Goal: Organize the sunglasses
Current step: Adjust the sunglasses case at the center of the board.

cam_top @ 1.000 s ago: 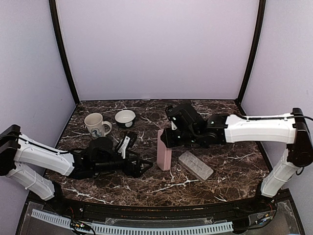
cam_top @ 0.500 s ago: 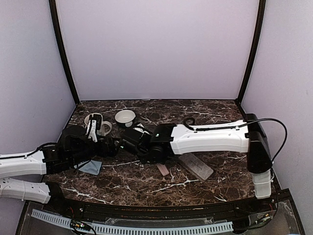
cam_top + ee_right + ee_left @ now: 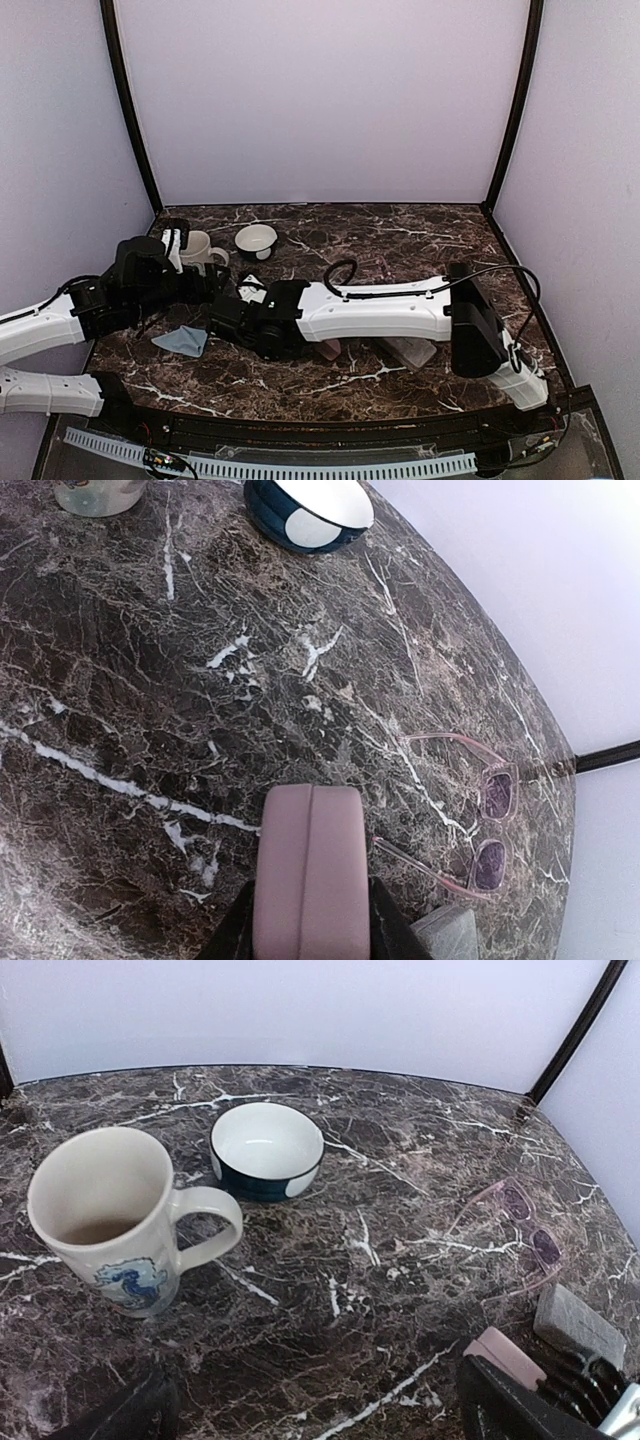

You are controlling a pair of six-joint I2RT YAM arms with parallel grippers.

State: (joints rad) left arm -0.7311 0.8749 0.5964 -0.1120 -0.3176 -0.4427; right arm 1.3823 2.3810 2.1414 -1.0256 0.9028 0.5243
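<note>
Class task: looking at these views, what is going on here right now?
The right gripper is shut on a pink case. The left gripper hangs open and empty near the mug. A pink-framed pair of sunglasses lies unfolded on the marble table beyond the case, with neither gripper touching it.

Right end effector (image 3: 312,928), pink case (image 3: 309,855): leftward

The desk (image 3: 400,1110) is dark brown marble veined white. The mug (image 3: 110,1220) is cream with a blue figure. The bowl (image 3: 267,1150) is dark outside and white inside. The sunglasses (image 3: 497,792) have translucent pale-pink frames beside the pink case (image 3: 310,870).
</note>
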